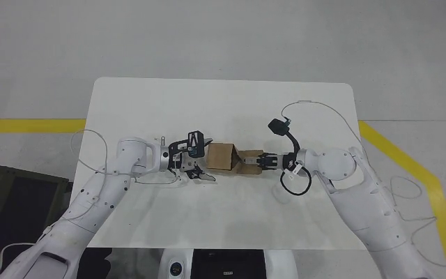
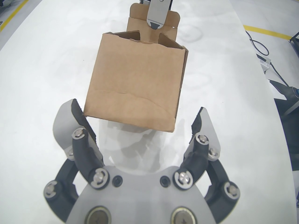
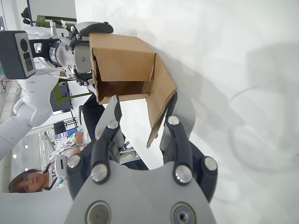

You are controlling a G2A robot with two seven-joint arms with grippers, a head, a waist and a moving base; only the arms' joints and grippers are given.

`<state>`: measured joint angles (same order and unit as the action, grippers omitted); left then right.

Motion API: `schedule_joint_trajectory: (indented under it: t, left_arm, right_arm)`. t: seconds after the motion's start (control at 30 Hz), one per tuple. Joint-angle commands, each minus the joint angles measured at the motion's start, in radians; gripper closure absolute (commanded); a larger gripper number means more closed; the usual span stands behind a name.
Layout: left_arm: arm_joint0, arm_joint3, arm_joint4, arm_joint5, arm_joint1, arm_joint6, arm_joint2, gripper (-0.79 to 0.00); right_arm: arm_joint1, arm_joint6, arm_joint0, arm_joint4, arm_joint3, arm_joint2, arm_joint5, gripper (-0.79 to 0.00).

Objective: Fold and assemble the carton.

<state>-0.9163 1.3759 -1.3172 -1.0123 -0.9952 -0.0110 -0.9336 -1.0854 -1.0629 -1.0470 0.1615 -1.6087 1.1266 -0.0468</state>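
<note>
A brown carton (image 1: 221, 156) is held up on its side above the middle of the white table (image 1: 223, 104). Its closed end (image 2: 130, 115) sits between the spread fingers of my left gripper (image 2: 139, 117), and one fingertip (image 2: 78, 113) touches a corner. The other end is an open mouth (image 3: 121, 87) facing my right gripper (image 3: 143, 106), which is half open. The carton's long flap (image 3: 161, 89) lies between that gripper's fingers, against the table-side finger (image 3: 171, 103). The other finger (image 2: 155, 12) hovers over the flap near the mouth.
Both arms meet at the table's centre line, left gripper (image 1: 205, 162) and right gripper (image 1: 256, 162) on either side of the carton. Bare table surface lies all around. A black cable (image 1: 296, 185) loops off the right wrist. The near table edge (image 1: 223, 247) is close.
</note>
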Motion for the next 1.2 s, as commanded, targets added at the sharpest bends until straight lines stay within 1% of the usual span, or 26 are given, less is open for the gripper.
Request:
schedule_joint_trajectory:
  t: [0.0,0.03,0.1,0.17,0.2,0.23,0.27,0.3,0.43,0.5,0.6,0.7,0.9,1.17]
  left_arm:
    - [0.0,0.0,-0.001,0.0,0.0,0.0,-0.001,-0.785]
    - [-0.001,0.0,-0.002,0.0,0.0,0.0,-0.001,-0.785]
    - [-0.001,0.001,-0.004,0.0,-0.001,0.001,-0.001,-0.785]
    - [-0.001,0.001,-0.005,0.0,-0.001,0.0,-0.001,-0.785]
    - [-0.001,0.001,-0.006,0.0,-0.001,0.0,-0.001,-0.785]
    - [-0.001,0.001,-0.006,0.0,-0.001,0.0,-0.001,-0.785]
    - [0.0,0.001,-0.007,0.0,-0.001,0.0,-0.001,-0.785]
    - [0.0,0.002,-0.008,0.0,-0.001,0.001,-0.001,-0.785]
    - [0.0,0.004,-0.013,0.0,-0.001,-0.001,0.001,-0.785]
    - [0.001,0.004,-0.015,0.0,-0.001,-0.002,0.001,-0.785]
    - [0.001,0.003,-0.018,0.0,-0.001,-0.004,0.001,-0.785]
    - [0.002,0.004,-0.021,0.0,-0.001,-0.003,0.003,-0.785]
    - [0.003,0.002,-0.024,0.0,-0.003,-0.006,0.005,-0.785]
    - [0.003,0.001,-0.028,0.0,-0.003,-0.007,0.004,-0.785]
  right_arm:
    - [0.003,-0.004,-0.003,0.01,-0.012,0.004,-0.012,-0.351]
    - [0.004,-0.008,-0.005,0.017,-0.018,0.005,-0.018,-0.329]
    - [0.007,-0.024,-0.005,0.032,-0.031,0.006,-0.038,-0.311]
    - [0.009,-0.031,-0.005,0.046,-0.044,0.009,-0.051,-0.256]
    - [0.01,-0.035,-0.004,0.05,-0.05,0.008,-0.056,-0.203]
    - [0.01,-0.037,-0.002,0.049,-0.054,0.007,-0.06,-0.182]
    - [0.01,-0.045,0.002,0.056,-0.054,0.002,-0.063,-0.126]
    - [0.01,-0.053,0.01,0.065,-0.053,-0.005,-0.068,-0.089]
    - [0.003,-0.059,0.052,0.068,-0.031,-0.04,-0.074,-0.052]
    - [-0.002,-0.064,0.08,0.075,-0.018,-0.06,-0.076,-0.065]
    - [-0.008,-0.067,0.122,0.081,0.002,-0.085,-0.077,-0.157]
    - [-0.015,-0.066,0.158,0.08,0.02,-0.106,-0.074,-0.225]
    - [-0.028,-0.048,0.2,0.054,0.043,-0.14,-0.053,-0.252]
    - [-0.044,0.003,0.211,-0.015,0.074,-0.171,0.008,-0.271]
